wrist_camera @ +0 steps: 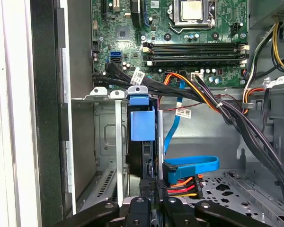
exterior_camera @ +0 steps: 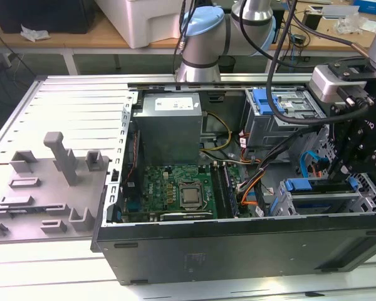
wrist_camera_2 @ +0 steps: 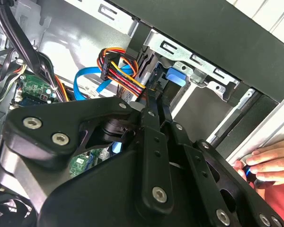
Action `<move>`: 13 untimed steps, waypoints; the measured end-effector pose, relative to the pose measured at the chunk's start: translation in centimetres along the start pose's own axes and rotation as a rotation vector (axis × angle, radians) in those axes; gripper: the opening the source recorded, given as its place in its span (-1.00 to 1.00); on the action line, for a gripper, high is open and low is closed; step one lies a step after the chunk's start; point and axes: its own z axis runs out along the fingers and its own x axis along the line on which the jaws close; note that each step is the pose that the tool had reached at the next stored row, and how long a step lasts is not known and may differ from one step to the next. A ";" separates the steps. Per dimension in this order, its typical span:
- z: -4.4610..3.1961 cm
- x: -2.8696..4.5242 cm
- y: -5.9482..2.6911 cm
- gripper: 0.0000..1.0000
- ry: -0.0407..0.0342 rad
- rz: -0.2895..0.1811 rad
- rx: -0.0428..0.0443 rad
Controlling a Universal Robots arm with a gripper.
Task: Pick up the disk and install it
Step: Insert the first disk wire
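Gripper [wrist_camera: 150, 183]: I read the fingers as drawn together with almost no gap between them. I can't make out anything clamped inside them.
Disk [wrist_camera: 142, 124]: it stands on edge straight ahead of the fingertips in the first wrist view, blue carrier end showing, dark body running back towards the tips. It sits in a slot of the grey drive cage [wrist_camera: 106, 142].
Contact: the tips are at the disk's near edge, but I can't tell whether they touch it.
Handling: I judge it rigid, fairly heavy for its size, and sensitive to knocks. The metal faces are probably slick.
Where to hold: the blue plastic frame along the edges, or across the flat faces, and away from the connector end.
Hazard: the blue cable [wrist_camera: 194, 164] and the bundle of coloured wires [wrist_camera: 182, 189] lie just beside the fingers.
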 end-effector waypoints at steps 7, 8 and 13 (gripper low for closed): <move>0.12 0.00 0.00 -0.67 0.0001 -0.001 0.0000; 0.15 -0.01 0.00 -0.67 0.0001 -0.001 0.0000; 0.17 -0.01 0.01 -0.67 0.0000 -0.001 0.0000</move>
